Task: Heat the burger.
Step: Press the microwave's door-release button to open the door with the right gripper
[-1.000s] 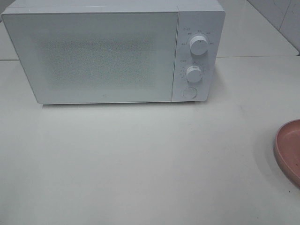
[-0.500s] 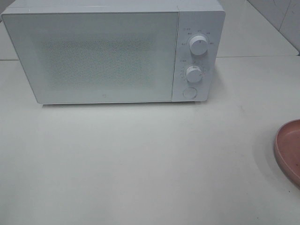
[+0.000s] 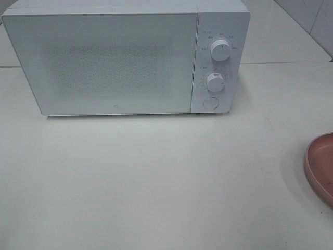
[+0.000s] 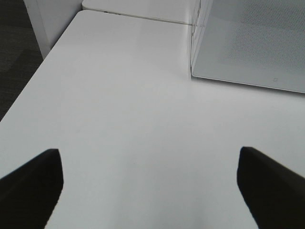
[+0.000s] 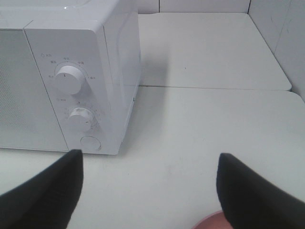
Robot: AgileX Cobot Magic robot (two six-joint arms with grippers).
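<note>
so the burger itself wasn't in any view. the closest clue was the shallow pink round plate (image 3: 321, 166) poking in at the counter's (image 3: 156, 182) right edge, and the slice of it that showed was bare, so i couldn't tell where the burger sat. the boxy white microwave (image 3: 114, 62) stood along the back edge with its door closed. both sets of jaws were spread wide with nothing between them. the left jaws hovered over bare counter off the microwave's left front corner. the right jaws hung over the stretch between the control panel and the plate, whose rim showed close by them. my guess is the right arm was nearer both the plate and the round door button (image 3: 210, 102), so that side leads. compared with a second earlier, nothing had budged.
</note>
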